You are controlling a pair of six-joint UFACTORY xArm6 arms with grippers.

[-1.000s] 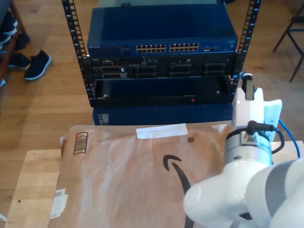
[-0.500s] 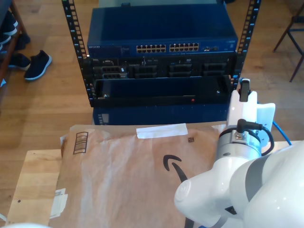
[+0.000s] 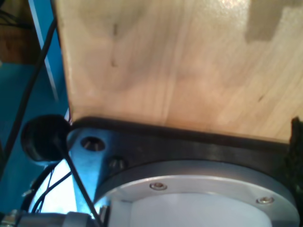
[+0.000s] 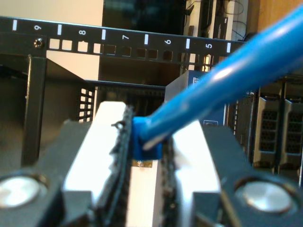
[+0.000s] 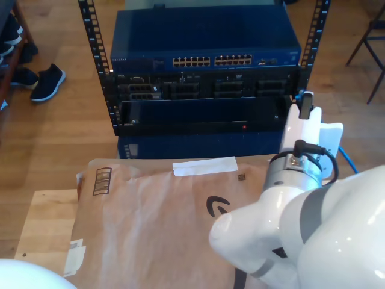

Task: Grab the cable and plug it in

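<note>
The bright-blue cable runs slantwise into my second gripper, which is shut on the blue boot at the cable's end. The white finger pads press on both sides of it, and the plug itself is hidden between them. In the exterior view my second gripper sits at the right, just in front of the rack's right post. A short stretch of the cable trails behind the wrist. The blue network switch, with its row of ports, sits at the top of the rack.
A black rack rail with numbered square holes crosses ahead of the jaws. A brown paper mailer covers the wooden table. The first wrist view faces a wooden board and a metal flange. A white arm part shows at the exterior view's bottom left.
My second arm has shifted toward the exterior view's left and closer to the rack, still holding the cable. A white arm part has come in at the exterior view's bottom left.
</note>
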